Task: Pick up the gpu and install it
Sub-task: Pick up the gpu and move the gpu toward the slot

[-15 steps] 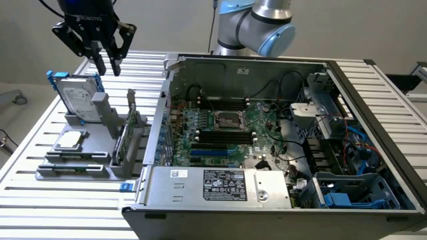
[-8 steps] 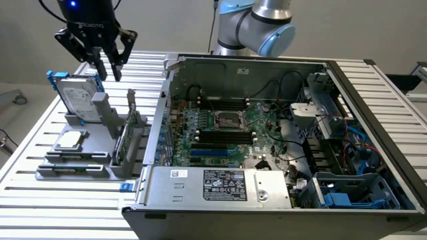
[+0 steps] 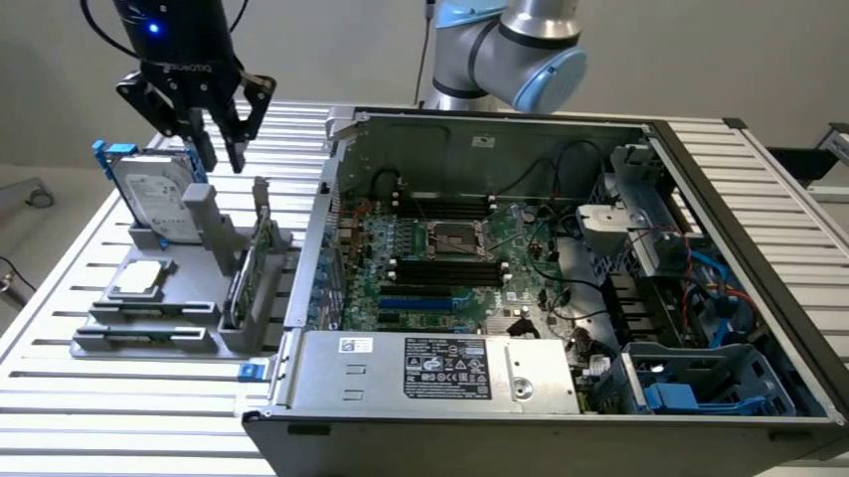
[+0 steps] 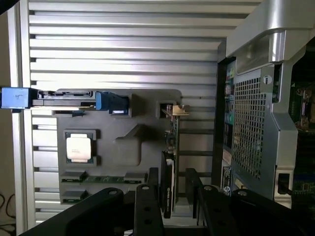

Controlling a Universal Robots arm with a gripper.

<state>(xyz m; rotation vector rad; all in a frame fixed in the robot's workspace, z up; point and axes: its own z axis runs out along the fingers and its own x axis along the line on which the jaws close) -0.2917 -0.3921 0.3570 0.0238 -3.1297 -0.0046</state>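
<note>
The gpu [image 3: 247, 266] stands on edge in a slot of the grey holder [image 3: 146, 333], on the exterior view's left, beside the open computer case [image 3: 743, 199]. It is a thin green card with a black shroud and a silver bracket. My gripper [image 3: 219, 149] hangs open well above the holder's far end, holding nothing. From the wrist, the gpu [image 4: 169, 169] is seen edge-on straight below, lined up with the gap between my two black fingers [image 4: 147, 209]; the gripper [image 4: 177, 209] is clear of the card.
A silver hard drive in a blue frame [image 3: 153, 191] stands upright in the holder off to the left of the gripper. A small flat silver-grey part [image 3: 142, 279] lies in a holder recess. The case's motherboard [image 3: 444, 263] lies exposed, with the power supply [image 3: 438, 370] in front.
</note>
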